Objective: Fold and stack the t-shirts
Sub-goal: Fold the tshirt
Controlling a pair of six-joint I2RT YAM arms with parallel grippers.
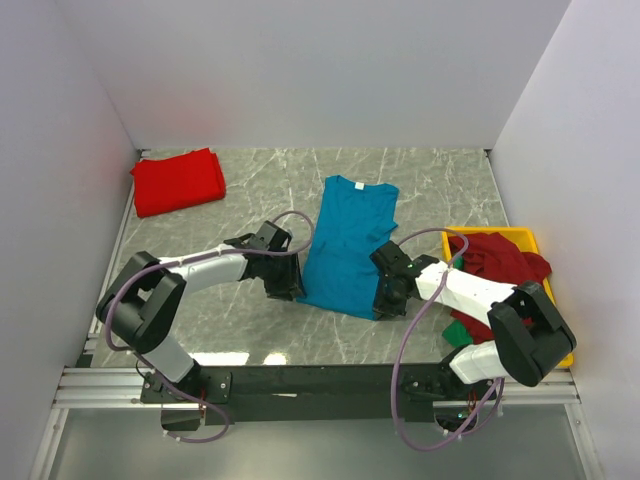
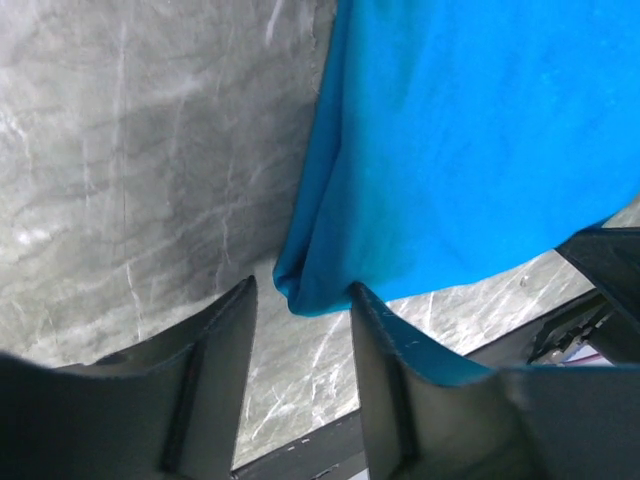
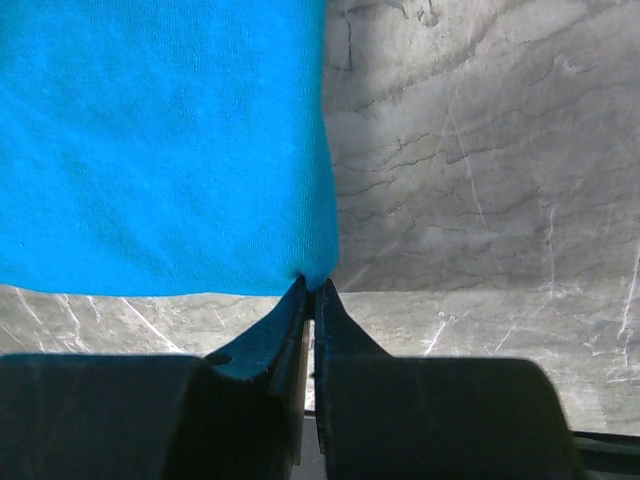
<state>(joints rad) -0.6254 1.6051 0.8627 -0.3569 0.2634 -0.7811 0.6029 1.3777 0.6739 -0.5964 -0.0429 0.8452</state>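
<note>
A teal-blue t-shirt (image 1: 348,245) lies folded lengthwise in the middle of the table, collar toward the back. My left gripper (image 1: 285,287) is open at its near left hem corner; in the left wrist view the corner (image 2: 305,290) sits between the two fingers, unpinched. My right gripper (image 1: 385,305) is shut on the near right hem corner (image 3: 318,268). A folded bright red t-shirt (image 1: 178,181) lies at the back left. A dark red t-shirt (image 1: 500,258) and a green one (image 1: 455,333) lie in the yellow tray (image 1: 530,240).
White walls enclose the marble table on the left, back and right. The yellow tray stands at the right edge beside my right arm. A black rail runs along the near edge.
</note>
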